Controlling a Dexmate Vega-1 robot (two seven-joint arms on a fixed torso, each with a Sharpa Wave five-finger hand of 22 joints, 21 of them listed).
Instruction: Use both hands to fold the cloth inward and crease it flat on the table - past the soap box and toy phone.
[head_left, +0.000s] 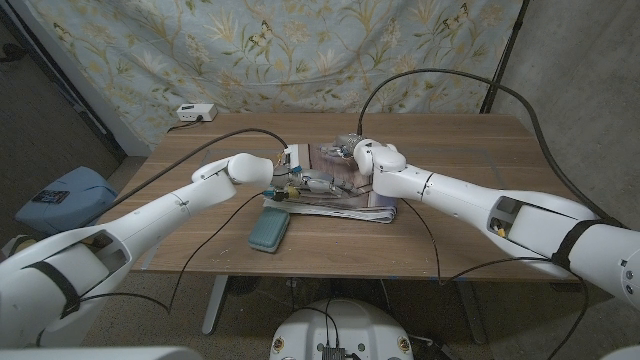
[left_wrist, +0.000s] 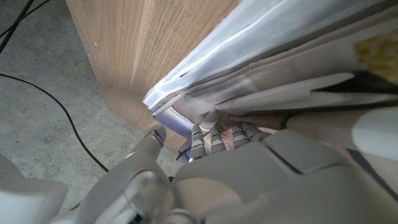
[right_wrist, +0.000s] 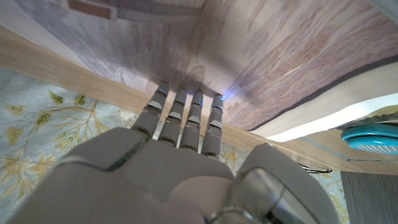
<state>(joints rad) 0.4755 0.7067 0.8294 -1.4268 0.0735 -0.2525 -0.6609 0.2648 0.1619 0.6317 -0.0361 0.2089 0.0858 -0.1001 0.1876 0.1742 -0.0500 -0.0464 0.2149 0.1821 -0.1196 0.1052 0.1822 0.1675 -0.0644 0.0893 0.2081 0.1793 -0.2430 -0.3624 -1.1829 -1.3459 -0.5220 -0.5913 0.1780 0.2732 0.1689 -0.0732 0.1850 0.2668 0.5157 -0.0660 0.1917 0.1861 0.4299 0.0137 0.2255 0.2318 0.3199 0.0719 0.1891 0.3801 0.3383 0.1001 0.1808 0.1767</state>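
Head view: a brown wooden desk (head_left: 450, 240) stands before a pale blue floral backdrop (head_left: 300, 50). The folded cloth (head_left: 335, 205), mauve-grey on top with white and blue striped layers at its near edge, lies at the desk's middle. The left hand (head_left: 290, 180) sits at the cloth's left end and the right hand (head_left: 352, 160) at its far right part; both are over the cloth with small parts crowded between them, so I cannot tell here how the fingers stand. A teal oblong soap box (head_left: 269, 230) lies on the desk just beside the cloth's near left corner, on the robot's side of it. A small white boxy device (head_left: 196, 113) sits on the far left corner of the desk. A blue bag (head_left: 62, 200) rests on the floor to the left. A toy phone cannot be picked out.

Left wrist view: the layered edge of the cloth (left_wrist: 249, 68) shows close up, white and pale blue bands stacked over grey folds, with the wooden desk (left_wrist: 137, 56) beyond and grey floor with black cable past its edge. The left hand (left_wrist: 211, 168) has its fingers (left_wrist: 214, 137) tucked against the cloth's folds; the hand is open, pressing rather than pinching.

Right wrist view: the right hand (right_wrist: 180, 155) reaches with fingers (right_wrist: 186, 109) extended side by side, tips touching the mauve cloth surface (right_wrist: 298, 56), pressing rather than gripping. The teal soap box (right_wrist: 372, 135) shows cut off at the picture's edge.
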